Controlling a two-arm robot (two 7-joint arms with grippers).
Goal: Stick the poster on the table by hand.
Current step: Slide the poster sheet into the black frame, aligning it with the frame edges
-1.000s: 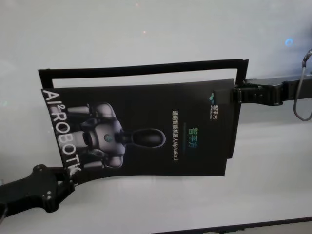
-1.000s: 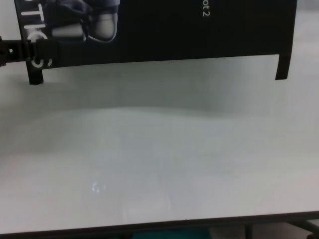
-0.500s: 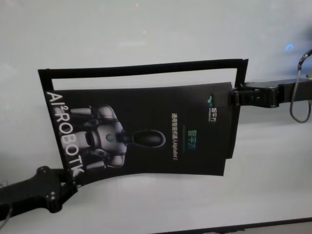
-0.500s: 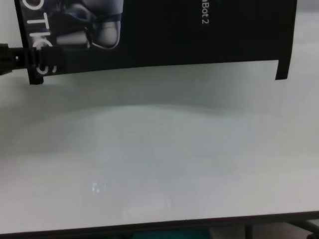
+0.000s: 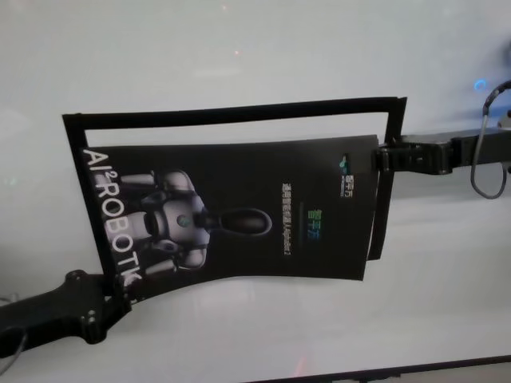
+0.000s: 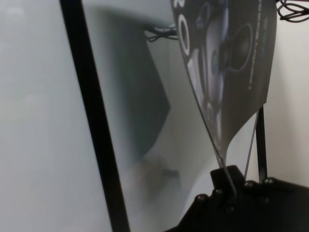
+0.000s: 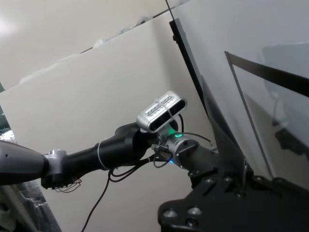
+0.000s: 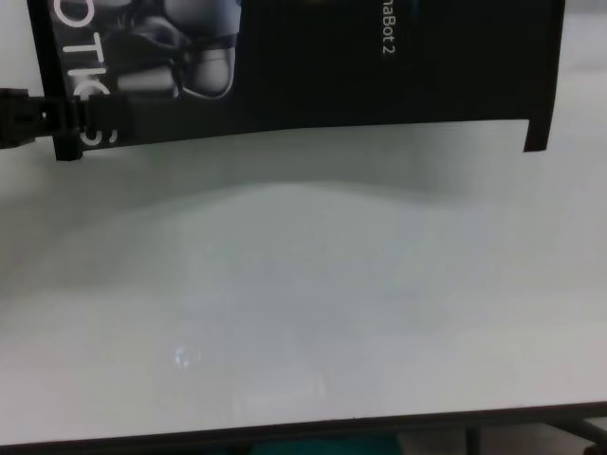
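Note:
The poster (image 5: 239,215) is a black glossy sheet with a grey-white robot picture and white lettering. It is held over the white table (image 5: 239,48), slightly bowed. My left gripper (image 5: 118,299) is shut on its near-left corner. My right gripper (image 5: 377,157) is shut on its right edge. In the chest view the poster (image 8: 379,57) hangs above the table (image 8: 285,303), with the left gripper (image 8: 57,114) at its lower-left corner. The left wrist view shows the sheet (image 6: 231,48) rising edge-on from the left gripper (image 6: 227,176).
Narrow black tape strips (image 5: 231,113) form a frame on the table behind and beside the poster; two ends show in the chest view (image 8: 539,114). A grey cable loop (image 5: 487,171) hangs from the right arm. The table's dark front edge (image 8: 285,438) is near.
The left arm has sunk a little and the poster's near edge has dropped slightly. The right gripper has shifted a little left, and the sheet bows more.

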